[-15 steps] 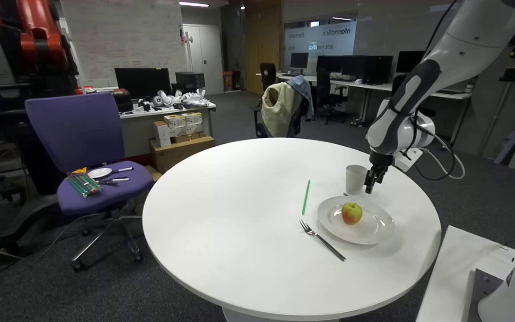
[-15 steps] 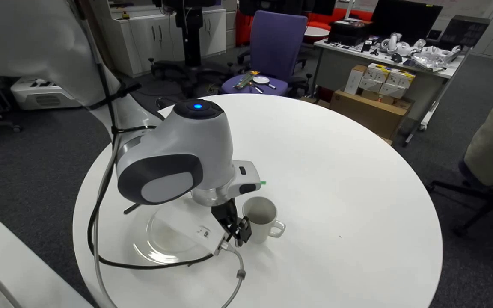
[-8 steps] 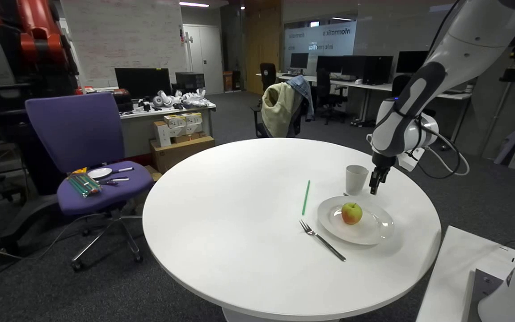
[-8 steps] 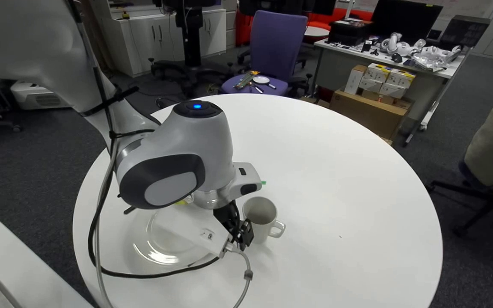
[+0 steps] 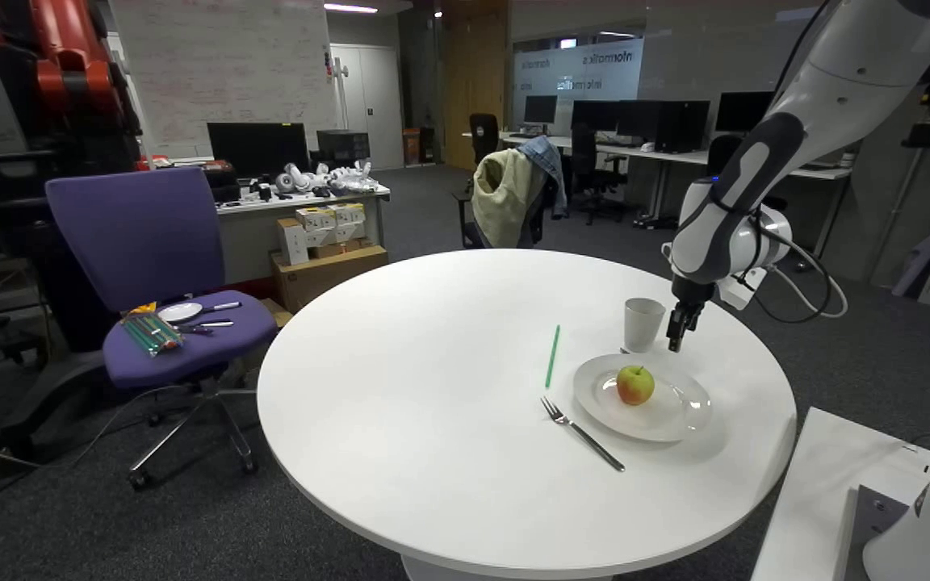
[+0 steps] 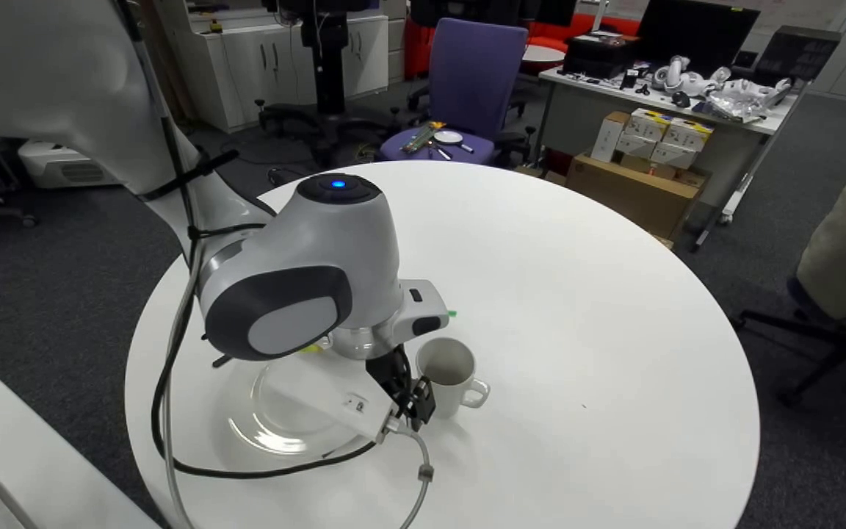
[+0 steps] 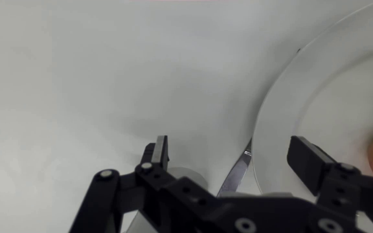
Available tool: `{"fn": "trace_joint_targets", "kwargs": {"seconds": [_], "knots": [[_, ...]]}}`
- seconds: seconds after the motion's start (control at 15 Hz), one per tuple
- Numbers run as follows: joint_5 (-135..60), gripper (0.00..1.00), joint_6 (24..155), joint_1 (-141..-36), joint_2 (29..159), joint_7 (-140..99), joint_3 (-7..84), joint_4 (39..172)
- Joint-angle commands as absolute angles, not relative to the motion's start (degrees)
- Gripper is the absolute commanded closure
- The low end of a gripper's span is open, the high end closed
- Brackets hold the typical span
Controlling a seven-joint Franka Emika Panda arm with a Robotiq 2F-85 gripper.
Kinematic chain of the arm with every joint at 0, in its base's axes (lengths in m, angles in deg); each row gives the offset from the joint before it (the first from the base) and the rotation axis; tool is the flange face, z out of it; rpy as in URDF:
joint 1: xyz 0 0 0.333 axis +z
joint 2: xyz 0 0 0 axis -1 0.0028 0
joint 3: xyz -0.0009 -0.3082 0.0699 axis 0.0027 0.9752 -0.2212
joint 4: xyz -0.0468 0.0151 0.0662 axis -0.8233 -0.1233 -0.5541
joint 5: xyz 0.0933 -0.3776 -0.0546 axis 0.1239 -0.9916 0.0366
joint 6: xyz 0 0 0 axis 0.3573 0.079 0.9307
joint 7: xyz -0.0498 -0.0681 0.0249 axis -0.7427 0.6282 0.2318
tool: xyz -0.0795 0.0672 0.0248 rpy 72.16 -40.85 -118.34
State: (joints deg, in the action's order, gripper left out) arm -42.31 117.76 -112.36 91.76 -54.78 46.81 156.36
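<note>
One end effector | jaws apart | slightly shifted | mug unmoved

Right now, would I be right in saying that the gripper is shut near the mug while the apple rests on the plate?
Not quite: the gripper is open, not shut, its fingers spread apart in the wrist view. It is near the mug, and the apple rests on the plate.

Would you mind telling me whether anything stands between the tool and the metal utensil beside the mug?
In the wrist view, nothing visible stands between the open tool and the exposed stretch of the metal utensil. The plate's rim hides the next stretch, and one finger shows over the plate, so lowering there might catch it.
</note>
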Motion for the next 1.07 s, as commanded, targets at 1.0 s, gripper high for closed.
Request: {"fn": "trace_joint_targets", "kwargs": {"seconds": [1.0], "knots": [[-26.8, 0.0, 124.5, -119.1, 91.8, -43.9, 42.1, 158.0]]}}
